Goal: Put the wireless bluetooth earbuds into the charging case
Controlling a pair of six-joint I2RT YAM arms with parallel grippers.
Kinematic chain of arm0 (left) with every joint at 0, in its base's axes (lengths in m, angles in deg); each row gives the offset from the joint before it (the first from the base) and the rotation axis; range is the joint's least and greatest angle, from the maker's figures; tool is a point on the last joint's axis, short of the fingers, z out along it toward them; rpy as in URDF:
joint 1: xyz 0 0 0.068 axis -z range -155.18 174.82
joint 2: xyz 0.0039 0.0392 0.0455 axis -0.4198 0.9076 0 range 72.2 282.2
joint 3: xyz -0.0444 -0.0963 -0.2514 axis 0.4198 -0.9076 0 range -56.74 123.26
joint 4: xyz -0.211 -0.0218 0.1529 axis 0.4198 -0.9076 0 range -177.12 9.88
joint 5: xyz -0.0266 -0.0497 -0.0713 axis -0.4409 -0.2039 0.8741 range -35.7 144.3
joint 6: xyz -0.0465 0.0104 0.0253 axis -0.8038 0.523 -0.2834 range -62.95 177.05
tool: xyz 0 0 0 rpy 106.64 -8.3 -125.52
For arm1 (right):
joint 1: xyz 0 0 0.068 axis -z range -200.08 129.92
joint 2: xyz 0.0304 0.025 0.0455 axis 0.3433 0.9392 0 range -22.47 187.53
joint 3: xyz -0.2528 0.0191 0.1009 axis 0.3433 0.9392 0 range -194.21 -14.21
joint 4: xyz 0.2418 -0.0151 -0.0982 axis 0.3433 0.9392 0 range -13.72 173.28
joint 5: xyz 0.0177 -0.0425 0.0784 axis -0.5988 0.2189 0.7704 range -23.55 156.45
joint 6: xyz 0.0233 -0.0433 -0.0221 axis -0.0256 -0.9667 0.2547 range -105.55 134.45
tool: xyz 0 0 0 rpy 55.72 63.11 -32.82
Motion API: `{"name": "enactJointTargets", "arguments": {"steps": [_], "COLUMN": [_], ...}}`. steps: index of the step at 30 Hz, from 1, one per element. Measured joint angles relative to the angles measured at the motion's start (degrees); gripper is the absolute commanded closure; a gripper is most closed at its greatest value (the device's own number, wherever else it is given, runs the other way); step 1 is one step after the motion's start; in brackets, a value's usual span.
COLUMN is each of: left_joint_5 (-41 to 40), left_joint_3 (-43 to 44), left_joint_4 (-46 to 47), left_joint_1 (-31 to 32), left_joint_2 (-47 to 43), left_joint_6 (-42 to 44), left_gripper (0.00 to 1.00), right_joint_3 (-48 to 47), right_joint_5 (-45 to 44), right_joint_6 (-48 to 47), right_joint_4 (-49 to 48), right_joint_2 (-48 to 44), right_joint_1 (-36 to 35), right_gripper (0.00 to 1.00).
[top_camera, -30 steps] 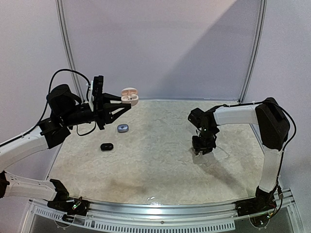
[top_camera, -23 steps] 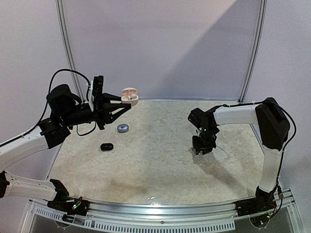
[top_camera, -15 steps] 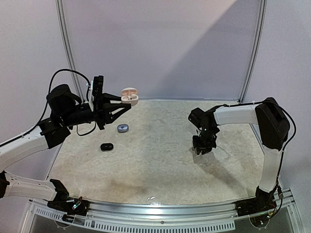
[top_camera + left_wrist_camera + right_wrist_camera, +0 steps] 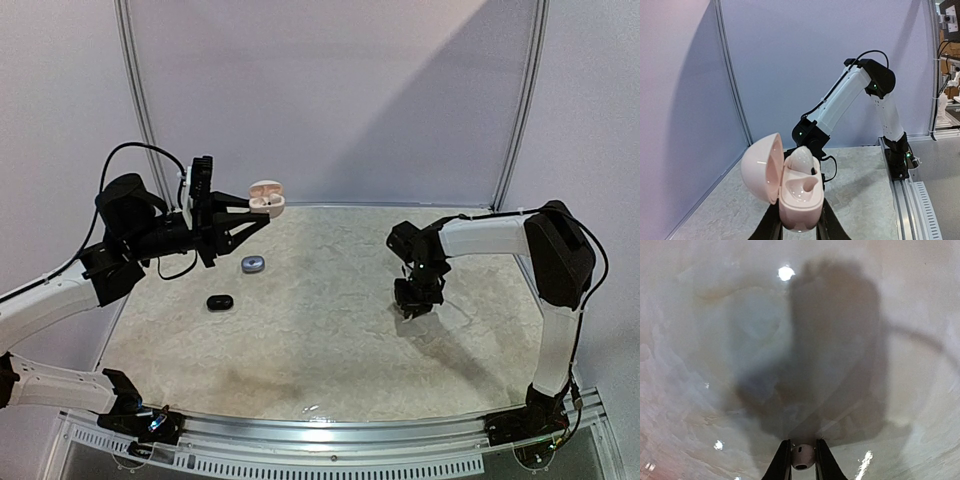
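Note:
My left gripper [image 4: 255, 212] is shut on a pale pink charging case [image 4: 266, 198], lid open, held up in the air at the back left. In the left wrist view the case [image 4: 800, 195] holds one pinkish-white earbud [image 4: 802, 158] in its far socket; the near socket is bare. My right gripper [image 4: 410, 306] points down just above the table at the right. In the right wrist view its fingers [image 4: 784, 460] are shut on a small whitish earbud [image 4: 802, 456].
A greyish-blue closed case [image 4: 252, 263] and a black closed case [image 4: 220, 301] lie on the marbled table [image 4: 320, 330] at the left. Metal frame posts and pale walls stand behind. The right arm [image 4: 850, 95] shows in the left wrist view.
My right gripper has closed on the earbud. The left arm and the pink case have not moved.

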Motion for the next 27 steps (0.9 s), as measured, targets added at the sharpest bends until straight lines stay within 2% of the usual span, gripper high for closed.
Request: {"name": "enactJointTargets", "arguments": {"steps": [6, 15, 21, 27], "left_joint_5": [-2.1, -11.6, -15.5, -19.3], "left_joint_3": [-0.9, -3.4, -3.7, -3.5], "left_joint_4": [0.5, 2.0, 2.5, 1.0], "left_joint_1": [0.0, 0.9, 2.7, 3.9], "left_joint_2": [-0.3, 0.1, 1.6, 2.6], "left_joint_6": [3.1, 10.3, 13.1, 13.2], "left_gripper": [1.0, 1.0, 1.0, 1.0], "right_joint_3": [-4.6, -24.0, -35.3, -36.2], "right_joint_5": [-1.7, -10.9, -17.5, -24.0], "right_joint_6": [-2.6, -10.4, -17.2, -23.9], "right_joint_4": [1.4, 5.5, 3.4, -4.9], "right_joint_2": [0.0, -5.9, -10.7, -14.0], "right_joint_1": [-2.3, -11.1, -19.8, -27.1], "right_gripper": [0.91, 0.92, 0.92, 0.92]}}
